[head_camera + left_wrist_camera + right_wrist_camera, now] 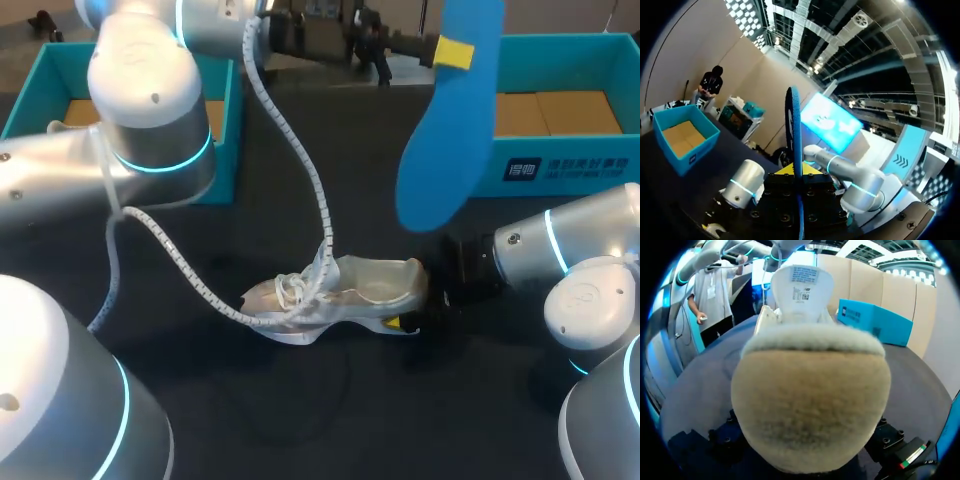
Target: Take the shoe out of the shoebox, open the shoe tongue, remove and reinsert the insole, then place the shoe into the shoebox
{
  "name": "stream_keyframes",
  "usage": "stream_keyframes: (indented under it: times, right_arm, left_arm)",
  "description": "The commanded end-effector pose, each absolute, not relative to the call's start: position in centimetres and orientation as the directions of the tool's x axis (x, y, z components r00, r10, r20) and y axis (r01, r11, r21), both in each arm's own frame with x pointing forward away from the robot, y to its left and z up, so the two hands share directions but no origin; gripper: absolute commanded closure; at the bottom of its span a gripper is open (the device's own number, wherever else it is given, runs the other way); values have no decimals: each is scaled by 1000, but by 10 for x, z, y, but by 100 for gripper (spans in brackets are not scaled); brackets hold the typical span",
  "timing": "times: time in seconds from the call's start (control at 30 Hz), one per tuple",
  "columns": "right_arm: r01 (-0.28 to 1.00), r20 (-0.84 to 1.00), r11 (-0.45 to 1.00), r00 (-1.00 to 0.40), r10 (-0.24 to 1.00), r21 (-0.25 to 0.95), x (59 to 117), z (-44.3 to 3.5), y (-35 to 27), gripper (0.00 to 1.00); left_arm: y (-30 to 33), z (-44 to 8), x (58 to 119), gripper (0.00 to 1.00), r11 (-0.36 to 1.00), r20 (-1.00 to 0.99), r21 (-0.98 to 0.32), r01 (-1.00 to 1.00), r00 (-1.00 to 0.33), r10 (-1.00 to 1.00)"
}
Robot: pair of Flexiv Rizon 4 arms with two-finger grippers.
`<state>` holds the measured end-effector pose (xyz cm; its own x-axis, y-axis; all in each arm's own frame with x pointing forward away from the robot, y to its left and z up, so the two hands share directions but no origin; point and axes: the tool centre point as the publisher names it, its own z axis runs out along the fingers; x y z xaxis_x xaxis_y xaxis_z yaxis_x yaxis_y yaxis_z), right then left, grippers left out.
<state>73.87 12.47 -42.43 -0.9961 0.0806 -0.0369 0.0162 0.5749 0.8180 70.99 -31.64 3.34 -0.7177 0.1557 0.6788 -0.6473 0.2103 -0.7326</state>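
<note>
A pale shoe (340,290) with white laces lies on the black table, toe to the left. My right gripper (412,298) is at its heel; one yellow tip shows beside the sole, and the fingers stand wide around the heel. In the right wrist view the fuzzy heel (810,405) fills the space between the fingers, and the tongue (802,280) stands upright beyond it. High above the table's back, my left gripper (453,52) is shut on a blue insole (450,140) that hangs down from it. The left wrist view shows this insole (794,125) edge-on between the left gripper's (799,172) fingers.
A teal shoebox half (225,150) stands at the back left. Another teal box (560,170) stands at the back right; both have brown cardboard bottoms. The left arm's white coiled cable (300,170) drapes down to the shoe's laces.
</note>
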Motion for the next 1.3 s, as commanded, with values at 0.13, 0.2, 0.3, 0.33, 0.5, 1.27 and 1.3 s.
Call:
stream_keyframes:
  times: [0.13, 0.2, 0.3, 0.33, 0.5, 1.27, 1.3]
  right_arm:
    - [17, -38, 581, -996, 82, 814, 738, -426, 127, 100]
    - [17, -38, 581, -996, 82, 814, 738, -426, 127, 100]
    - [17, -38, 581, -996, 82, 814, 738, -426, 127, 100]
    - [17, -38, 581, -996, 82, 814, 738, -426, 127, 100]
    - [17, -38, 581, -996, 82, 814, 738, -426, 127, 100]
    - [17, -38, 581, -996, 82, 814, 738, -426, 127, 100]
    - [17, -38, 581, -996, 82, 814, 738, -426, 127, 100]
  left_arm:
    - [-311, 51, 684, 100, 161, 766, -643, -749, -630, 128]
    - [-307, 57, 679, 100, 147, 781, -624, -768, -609, 137]
    - [-301, 63, 671, 100, 148, 793, -608, -780, -593, 140]
    - [-299, 64, 668, 100, 150, 798, -603, -783, -587, 140]
    - [-288, 67, 654, 100, 146, 814, -578, -803, -557, 164]
    - [-230, 59, 598, 100, 115, 837, -541, -833, -519, 174]
    - [-229, 58, 597, 100, 109, 839, -537, -837, -515, 178]
